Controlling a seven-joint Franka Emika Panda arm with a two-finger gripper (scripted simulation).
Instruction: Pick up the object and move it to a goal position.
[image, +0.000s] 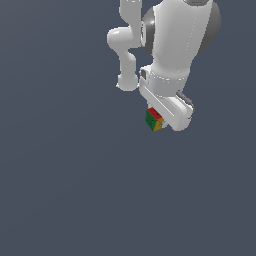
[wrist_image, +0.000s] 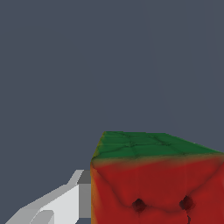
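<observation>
The puzzle cube (image: 154, 119) sits right of frame centre, pressed against the end effector (image: 161, 121) (tucked beneath the white hand). One finger (wrist_image: 65, 201) touches its side in the wrist view; it appears gripped.

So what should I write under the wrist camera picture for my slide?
Close-up of the red and green puzzle cube pressed against one of the robot's white fingers, over a plain grey background.

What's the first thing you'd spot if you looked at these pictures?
The little colourful cube, red, green and yellow, pops out against the plain grey background, tucked under the big white robot arm near the top of the exterior view. In the wrist view the cube's red and green faces loom huge, one gripper finger touching its side.
</observation>
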